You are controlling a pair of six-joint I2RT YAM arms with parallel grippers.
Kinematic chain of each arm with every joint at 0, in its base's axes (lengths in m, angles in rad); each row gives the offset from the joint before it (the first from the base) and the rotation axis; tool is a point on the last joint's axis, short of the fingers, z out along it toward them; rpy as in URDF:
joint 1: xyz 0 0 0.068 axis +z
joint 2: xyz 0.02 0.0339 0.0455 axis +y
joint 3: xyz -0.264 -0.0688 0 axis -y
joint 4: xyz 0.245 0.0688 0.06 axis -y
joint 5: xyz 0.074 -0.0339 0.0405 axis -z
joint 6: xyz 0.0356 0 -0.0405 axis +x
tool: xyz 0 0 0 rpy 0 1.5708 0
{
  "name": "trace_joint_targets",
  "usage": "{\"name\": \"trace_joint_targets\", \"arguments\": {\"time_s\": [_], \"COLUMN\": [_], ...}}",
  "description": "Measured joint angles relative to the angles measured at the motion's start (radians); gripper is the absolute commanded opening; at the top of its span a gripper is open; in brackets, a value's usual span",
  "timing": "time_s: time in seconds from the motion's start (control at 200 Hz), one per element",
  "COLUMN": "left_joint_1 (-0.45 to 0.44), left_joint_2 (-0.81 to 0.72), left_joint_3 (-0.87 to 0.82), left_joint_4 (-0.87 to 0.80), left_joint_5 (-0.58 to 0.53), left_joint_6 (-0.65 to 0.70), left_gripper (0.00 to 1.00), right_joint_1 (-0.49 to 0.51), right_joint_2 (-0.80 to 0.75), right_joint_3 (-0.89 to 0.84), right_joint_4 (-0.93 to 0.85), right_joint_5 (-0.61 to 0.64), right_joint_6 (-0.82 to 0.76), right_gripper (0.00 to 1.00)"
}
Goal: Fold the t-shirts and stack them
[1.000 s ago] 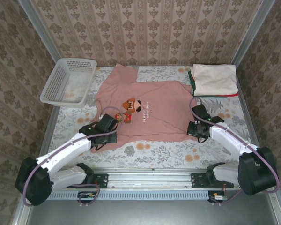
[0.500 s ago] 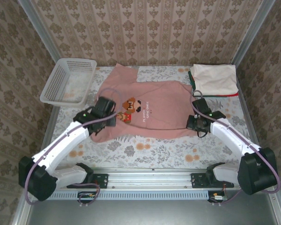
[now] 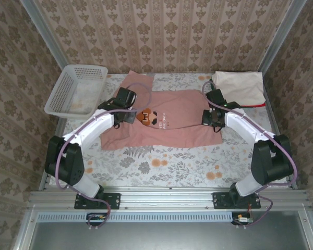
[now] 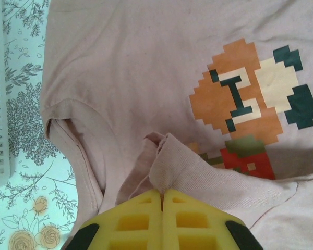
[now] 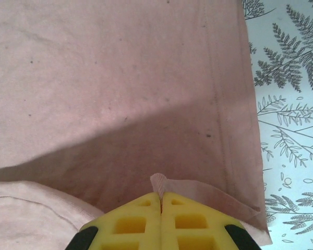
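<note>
From above, the near hem of the pink tee (image 3: pixel 161 130) is seen to have been carried away from the arm bases within the last second. It is now held over the chest by the left fingers (image 3: pixel 132 116) and the right fingers (image 3: pixel 208 119), so the lower half is doubled over and the print (image 3: pixel 146 117) is partly covered. The tee is spread mid-tabletop (image 3: pixel 161 169), between the white basket (image 3: pixel 75 91) and the stack of folded tees (image 3: pixel 239 87). A first crosswise fold is judged close to being laid.

At the left wrist, the yellow left fingers (image 4: pixel 130 221) are clenched on a bunched ridge of pink cloth (image 4: pixel 169 156) just beside the pixel figure.

At the right wrist, the right fingers (image 5: pixel 190 224) are pressed together on a small tuck of hem (image 5: pixel 159 182), with the tee's side edge and the floral tabletop to the right.
</note>
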Motion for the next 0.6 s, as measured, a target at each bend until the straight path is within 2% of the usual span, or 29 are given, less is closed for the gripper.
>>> {"name": "trace_joint_targets", "arguments": {"time_s": [0.2,0.42,0.47,0.535,0.56,0.6], "left_joint_1": [0.01,0.018,0.02,0.028,0.034,0.047], "left_joint_2": [0.016,0.196,0.229,0.259,0.267,0.276], "left_joint_3": [0.0,0.112,0.132,0.15,0.156,0.167], "left_joint_4": [0.014,0.019,0.021,0.02,0.017,0.008], "left_joint_5": [-0.002,-0.025,-0.026,-0.028,-0.03,-0.033], "left_joint_6": [0.029,0.048,0.048,0.046,0.045,0.035], "left_gripper": [0.0,0.0,0.14,0.47,0.53,0.62], "right_joint_1": [-0.031,-0.059,-0.062,-0.067,-0.068,-0.07], "right_joint_2": [0.064,0.164,0.185,0.209,0.219,0.234], "right_joint_3": [0.023,0.048,0.059,0.071,0.079,0.094], "right_joint_4": [0.007,0.029,0.033,0.039,0.039,0.035], "right_joint_5": [0.03,0.039,0.041,0.042,0.042,0.042], "right_joint_6": [-0.023,-0.037,-0.039,-0.041,-0.042,-0.048], "right_gripper": [0.0,0.0,0.02,0.12,0.15,0.27]}}
